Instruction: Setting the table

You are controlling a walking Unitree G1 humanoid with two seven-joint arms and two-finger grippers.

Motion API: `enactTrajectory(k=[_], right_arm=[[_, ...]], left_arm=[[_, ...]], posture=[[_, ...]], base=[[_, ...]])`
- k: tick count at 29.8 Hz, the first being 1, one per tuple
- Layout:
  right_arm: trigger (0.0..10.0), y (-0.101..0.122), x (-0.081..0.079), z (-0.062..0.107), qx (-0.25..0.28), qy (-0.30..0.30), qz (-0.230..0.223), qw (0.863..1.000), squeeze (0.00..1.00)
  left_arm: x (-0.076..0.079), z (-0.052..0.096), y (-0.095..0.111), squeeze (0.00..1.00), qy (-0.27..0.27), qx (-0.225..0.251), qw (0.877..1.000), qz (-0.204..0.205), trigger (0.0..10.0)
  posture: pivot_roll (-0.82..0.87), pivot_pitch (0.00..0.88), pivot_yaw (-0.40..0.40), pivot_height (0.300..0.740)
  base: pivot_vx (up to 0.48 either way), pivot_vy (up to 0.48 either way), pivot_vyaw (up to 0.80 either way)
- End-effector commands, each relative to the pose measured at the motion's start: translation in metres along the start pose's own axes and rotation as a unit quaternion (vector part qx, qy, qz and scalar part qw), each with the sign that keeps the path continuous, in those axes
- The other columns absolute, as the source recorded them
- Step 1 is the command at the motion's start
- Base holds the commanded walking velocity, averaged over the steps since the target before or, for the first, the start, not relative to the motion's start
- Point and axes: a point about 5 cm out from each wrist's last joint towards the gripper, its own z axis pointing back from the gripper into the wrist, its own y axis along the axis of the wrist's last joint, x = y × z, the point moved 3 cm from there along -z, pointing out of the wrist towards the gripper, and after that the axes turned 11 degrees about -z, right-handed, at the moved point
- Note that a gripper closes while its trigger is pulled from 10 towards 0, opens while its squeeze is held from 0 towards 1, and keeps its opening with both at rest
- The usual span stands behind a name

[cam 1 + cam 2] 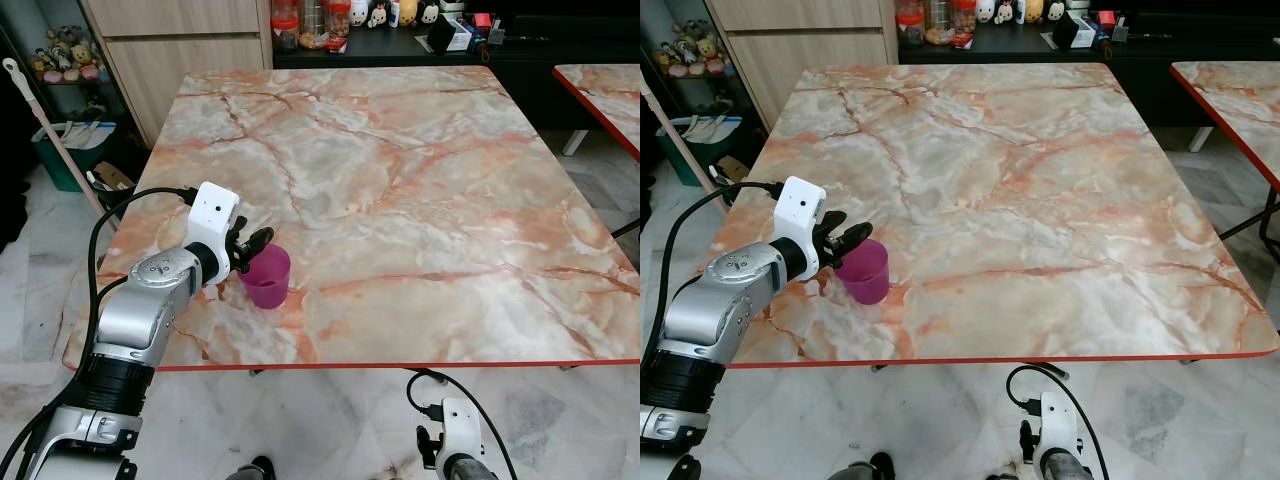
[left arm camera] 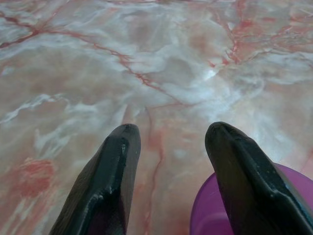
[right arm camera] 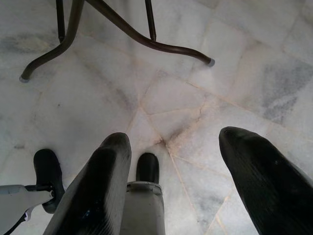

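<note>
A purple plastic cup (image 1: 268, 280) stands upright on the marble table (image 1: 420, 170), near its front left corner. My left gripper (image 1: 252, 247) is open just left of and above the cup's rim. In the left wrist view, one finger (image 2: 244, 181) lies over the rim of the cup (image 2: 205, 218) and the other finger (image 2: 107, 186) is over bare tabletop. Nothing is held between them. My right gripper (image 3: 173, 139) hangs open below the table's front edge, pointing at the tiled floor.
A second marble table (image 1: 605, 85) stands at the right. Behind the table are a wooden cabinet (image 1: 180, 45) and a dark counter with jars and toys (image 1: 330, 25). A broom handle (image 1: 50, 130) and a green bin (image 1: 62, 155) stand at the left. Black table legs (image 3: 122, 34) cross the floor.
</note>
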Motion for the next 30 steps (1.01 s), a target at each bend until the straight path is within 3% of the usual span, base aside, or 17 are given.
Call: enactTrajectory(k=[1,14,19,30], right_arm=[[10.0,-0.006,0.001,0.001,-0.01,-0.002,-0.001,1.0,0.0],[10.0,-0.006,0.001,0.001,-0.011,-0.002,-0.002,1.0,0.0],[10.0,-0.005,0.002,0.001,-0.01,-0.003,-0.003,1.0,0.0],[10.0,-0.004,0.002,0.001,-0.009,-0.003,-0.003,1.0,0.0]], left_arm=[[-0.004,0.002,0.001,0.0,-0.005,-0.003,1.0,0.001,10.0],[-0.016,0.02,0.005,0.0,-0.013,0.025,1.0,0.01,10.0],[-0.005,0.023,0.007,0.0,-0.053,0.034,0.998,0.0,10.0],[0.007,0.022,0.006,0.0,-0.08,0.036,0.996,-0.01,10.0]], posture=[[0.07,0.128,0.0,0.74],[0.09,0.131,-0.003,0.74],[0.08,0.13,-0.005,0.74],[0.08,0.131,-0.006,0.74]], base=[[0.0,0.0,0.0],[0.0,0.0,0.0],[0.0,0.0,0.0],[0.0,0.0,0.0]])
